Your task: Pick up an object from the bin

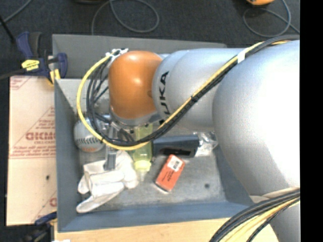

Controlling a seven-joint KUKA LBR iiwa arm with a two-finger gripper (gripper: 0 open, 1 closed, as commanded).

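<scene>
My gripper (pixel 111 160) reaches down under the arm's orange cover at the left of the bin. Its tip comes down at the top edge of a crumpled white glove (pixel 105 184) lying in the front left corner. Just right of the gripper lies a translucent yellow-green bottle (pixel 142 154), partly hidden under the arm. A grey-white baseball (pixel 86 137) rests against the left wall, just left of the gripper.
An orange box with a white label (pixel 169 173) lies on the bin floor right of the bottle. Behind it are a black oblong thing (pixel 176 146) and some clear crumpled plastic (pixel 207 144). The arm covers the back and right of the bin.
</scene>
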